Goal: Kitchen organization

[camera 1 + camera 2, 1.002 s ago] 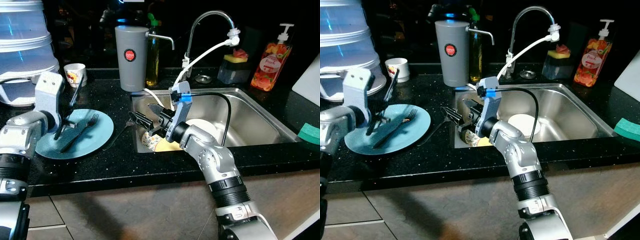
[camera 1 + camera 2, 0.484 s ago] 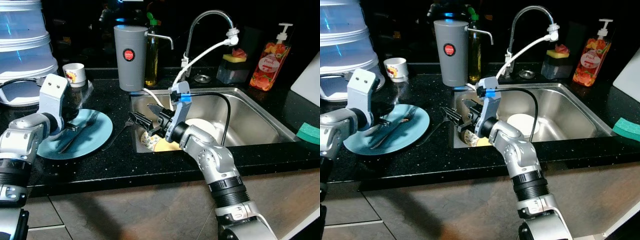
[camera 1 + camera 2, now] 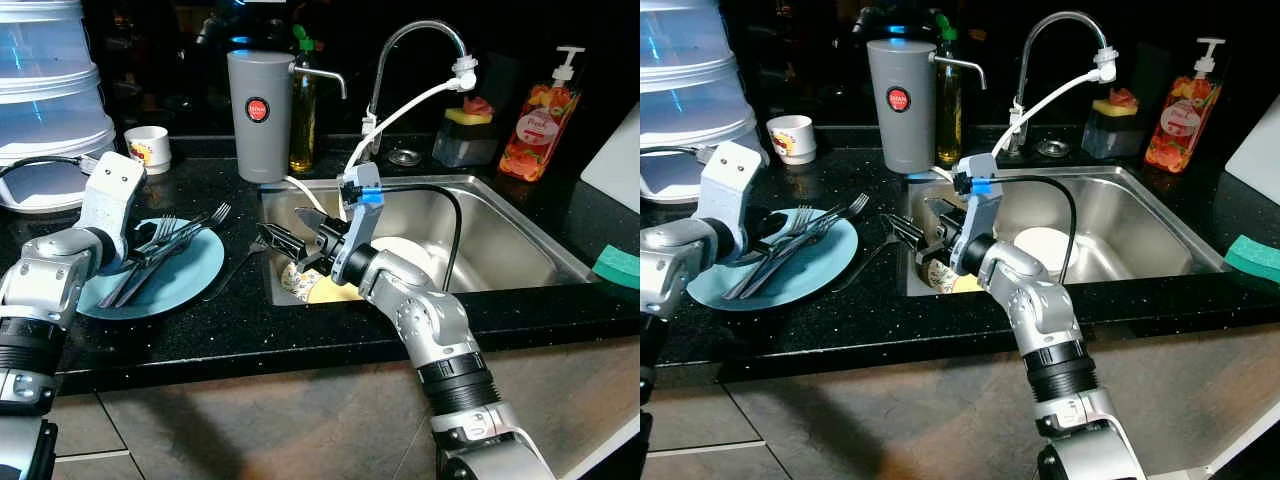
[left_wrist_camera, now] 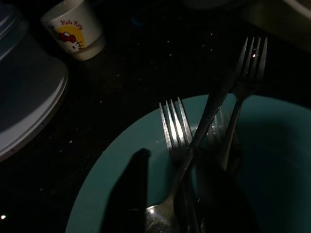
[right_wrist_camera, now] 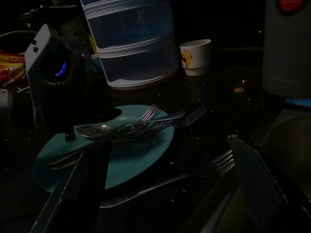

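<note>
My left gripper (image 3: 148,254) is open around a bundle of cutlery (image 3: 190,228), several forks and a spoon, just over the blue plate (image 3: 195,270) on the black counter. The tines point toward the sink. In the left wrist view the forks (image 4: 243,73) cross the plate (image 4: 277,160) between my black fingers (image 4: 138,179). My right gripper (image 3: 284,232) hovers open at the sink's left rim. One more fork (image 3: 234,271) lies on the counter just below and ahead of it, between the plate and the sink (image 3: 500,240); the right wrist view shows this fork (image 5: 194,173) between the open fingers.
A white plate (image 3: 408,254) and a patterned bowl (image 3: 292,279) lie in the sink. Behind stand a grey jug (image 3: 261,115), an oil bottle (image 3: 303,120), the faucet (image 3: 415,35), a soap bottle (image 3: 538,115), a small cup (image 3: 150,148) and stacked plastic containers (image 3: 50,100). A green sponge (image 3: 617,266) sits far right.
My left gripper has barely moved, still low over the blue plate at the cutlery, which now sticks out toward the sink. The right arm has stayed where it was.
</note>
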You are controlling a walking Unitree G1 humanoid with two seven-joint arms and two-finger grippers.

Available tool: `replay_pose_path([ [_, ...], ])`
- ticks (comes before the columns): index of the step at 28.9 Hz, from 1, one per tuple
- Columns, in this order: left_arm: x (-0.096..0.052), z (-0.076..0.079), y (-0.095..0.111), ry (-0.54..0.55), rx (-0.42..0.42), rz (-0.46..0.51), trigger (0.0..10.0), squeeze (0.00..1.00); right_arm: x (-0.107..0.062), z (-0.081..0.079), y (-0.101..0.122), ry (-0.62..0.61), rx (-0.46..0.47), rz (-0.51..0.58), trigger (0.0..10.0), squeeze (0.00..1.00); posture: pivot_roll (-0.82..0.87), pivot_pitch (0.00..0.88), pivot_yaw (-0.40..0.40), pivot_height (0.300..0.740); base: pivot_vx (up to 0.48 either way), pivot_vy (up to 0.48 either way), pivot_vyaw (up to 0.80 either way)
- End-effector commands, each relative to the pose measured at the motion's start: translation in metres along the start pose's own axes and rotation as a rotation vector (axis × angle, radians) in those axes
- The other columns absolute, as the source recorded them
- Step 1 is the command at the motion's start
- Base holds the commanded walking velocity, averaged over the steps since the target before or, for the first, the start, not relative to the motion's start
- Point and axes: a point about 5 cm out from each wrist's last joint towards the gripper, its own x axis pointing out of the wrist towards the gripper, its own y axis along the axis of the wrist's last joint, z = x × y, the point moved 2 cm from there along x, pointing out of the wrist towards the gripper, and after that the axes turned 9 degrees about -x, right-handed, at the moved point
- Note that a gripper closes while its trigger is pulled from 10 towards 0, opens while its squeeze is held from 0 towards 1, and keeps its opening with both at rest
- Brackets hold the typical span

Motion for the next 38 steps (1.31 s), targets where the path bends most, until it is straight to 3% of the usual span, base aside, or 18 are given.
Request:
replay_pose_path([
  [1, -0.002, -0.008, -0.007, 0.029, 0.038, -0.031, 10.0, 0.60, -0.001, 0.002, 0.002, 0.000, 0.006, 0.001, 10.0, 0.00, 0.04, 0.037, -0.048, 0.740, 0.000, 0.000, 0.00],
  [2, -0.002, -0.009, -0.007, 0.038, 0.039, -0.029, 10.0, 1.00, -0.001, 0.002, 0.002, 0.000, 0.006, 0.001, 10.0, 0.00, 0.04, 0.038, -0.049, 0.740, 0.000, 0.000, 0.00],
  [6, 0.001, -0.015, -0.011, 0.055, 0.040, -0.037, 10.0, 1.00, -0.002, 0.003, 0.003, 0.001, 0.005, 0.001, 10.0, 0.00, 0.04, 0.040, -0.050, 0.740, 0.000, 0.000, 0.00],
  [7, 0.001, -0.016, -0.012, 0.055, 0.052, -0.044, 10.0, 0.00, -0.002, 0.003, 0.003, 0.001, 0.005, 0.000, 10.0, 0.00, 0.04, 0.040, -0.050, 0.740, 0.000, 0.000, 0.00],
  [13, 0.005, -0.020, -0.021, 0.049, 0.021, -0.073, 10.0, 0.00, -0.001, 0.002, 0.001, 0.006, 0.006, -0.004, 10.0, 0.00, 0.04, 0.041, -0.050, 0.740, 0.000, 0.000, 0.00],
  [18, 0.009, -0.020, -0.035, 0.018, -0.062, -0.116, 10.0, 0.00, -0.001, 0.001, 0.002, 0.009, 0.006, -0.005, 10.0, 0.00, 0.04, 0.042, -0.050, 0.740, 0.000, 0.000, 0.00],
  [19, 0.009, -0.020, -0.036, 0.012, -0.065, -0.122, 9.6, 0.00, -0.001, 0.001, 0.002, 0.009, 0.005, -0.005, 10.0, 0.00, 0.04, 0.042, -0.050, 0.740, 0.000, 0.000, 0.00],
  [20, 0.009, -0.019, -0.038, 0.005, -0.075, -0.126, 4.7, 0.00, -0.001, 0.001, 0.002, 0.009, 0.005, -0.005, 10.0, 0.00, 0.04, 0.042, -0.050, 0.740, 0.000, 0.000, 0.00],
  [21, 0.009, -0.019, -0.038, 0.005, -0.075, -0.126, 4.7, 0.00, -0.001, 0.001, 0.002, 0.009, 0.005, -0.005, 10.0, 0.00, 0.04, 0.042, -0.050, 0.740, 0.000, 0.000, 0.00],
  [22, 0.010, -0.019, -0.039, -0.006, -0.085, -0.131, 0.0, 0.00, -0.001, 0.001, 0.002, 0.008, 0.003, -0.005, 10.0, 0.00, 0.03, 0.041, -0.049, 0.740, 0.000, 0.000, 0.00],
  [38, 0.009, -0.027, -0.033, -0.003, -0.069, -0.119, 0.0, 0.00, -0.001, 0.000, 0.002, 0.009, 0.006, -0.001, 10.0, 0.00, 0.04, 0.028, -0.048, 0.740, 0.000, 0.000, 0.00],
])
